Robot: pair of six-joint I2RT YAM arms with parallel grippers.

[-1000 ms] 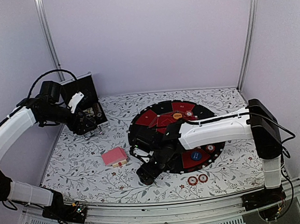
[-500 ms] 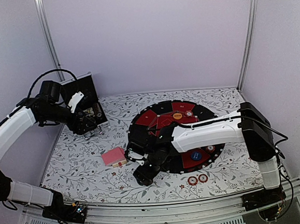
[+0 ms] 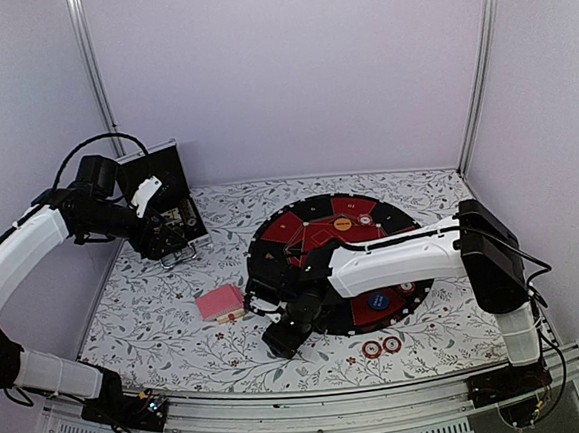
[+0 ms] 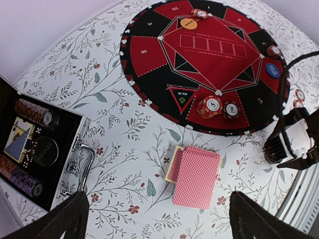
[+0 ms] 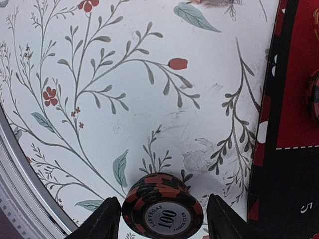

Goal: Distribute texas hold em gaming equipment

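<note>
Where the flowered cloth point(image 5: 124, 99) runs closest to the arms' bases, the right gripper point(image 5: 164, 208) is down low over a short stack of brown poker chips point(image 5: 162, 211) that sits on the cloth just off the near-left edge of the round black-and-red mat point(image 5: 294, 99). Its fingers point(image 5: 107, 221) stand apart, one close on each side of the stack. Only a sliver of cloth seems to show between finger and chip, so the stack is flanked rather than clamped.

To the right of that, near the front rail, two red-and-white chips point(image 3: 380, 347) lie flat side by side on the cloth, just clear of the mat.

A little farther in and to the left, the pink-backed cards point(image 4: 196, 175) lie in a neat stack, backs up, on the cloth near the mat's left rim.

On the mat itself, a red-and-white chip stack point(image 4: 209, 106) and a darker chip point(image 4: 231, 109) sit touching in a red segment on the near-left side. The blue disc point(image 4: 272, 69) rests in a near-right segment, and the orange disc point(image 4: 189, 23) lies toward the far side, just beside another red-and-white chip point(image 4: 199, 13).

At the far left the black case point(image 4: 30, 149) lies open with rows of chips inside. The left gripper point(image 3: 160, 232) hangs beside it in the air, its fingers point(image 4: 70, 219) spread wide with nothing between them.
</note>
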